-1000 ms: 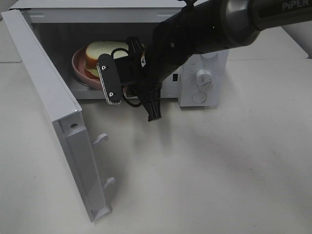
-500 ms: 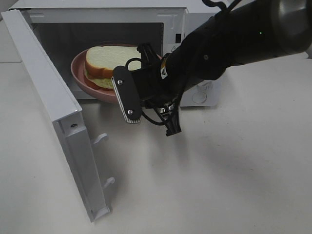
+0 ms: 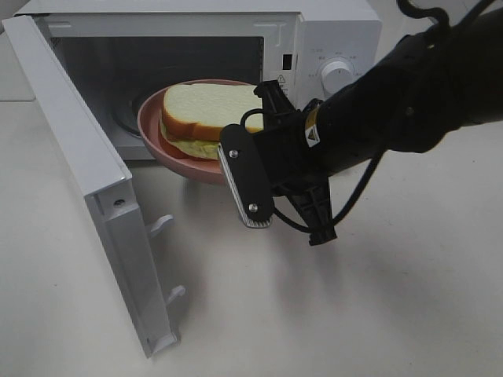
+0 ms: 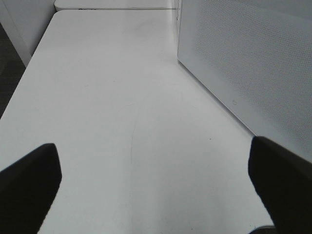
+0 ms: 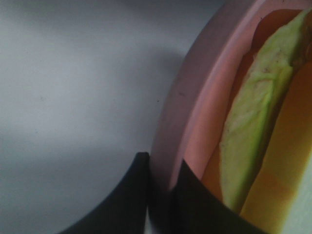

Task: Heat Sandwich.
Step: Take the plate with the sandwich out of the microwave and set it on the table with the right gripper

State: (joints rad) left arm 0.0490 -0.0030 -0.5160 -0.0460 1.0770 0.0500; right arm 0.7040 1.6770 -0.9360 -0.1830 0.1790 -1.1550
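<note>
Jaws of right gripper [image 5: 161, 187] pinch the pink plate [image 3: 161, 141] rim at its 4 o'clock edge; sandwich [image 3: 208, 118] rides on the plate, now half out past the microwave [image 3: 330, 31] mouth, earlier deep inside. Door [image 3: 86, 188] swung wide at 9 o'clock. Left gripper [image 4: 156, 192] jaws spread wide over bare tabletop [image 4: 112, 97], beside the microwave's open door.

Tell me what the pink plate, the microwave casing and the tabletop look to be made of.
Pink plate: likely matte plastic or glazed ceramic; even colour, thick rolled rim, soft sheen. Microwave casing: white painted metal or plastic, smooth and uniform; its open door's outer face is finely dotted in the left wrist view. Tabletop: white laminate-like surface, matte, faintly scuffed.
</note>
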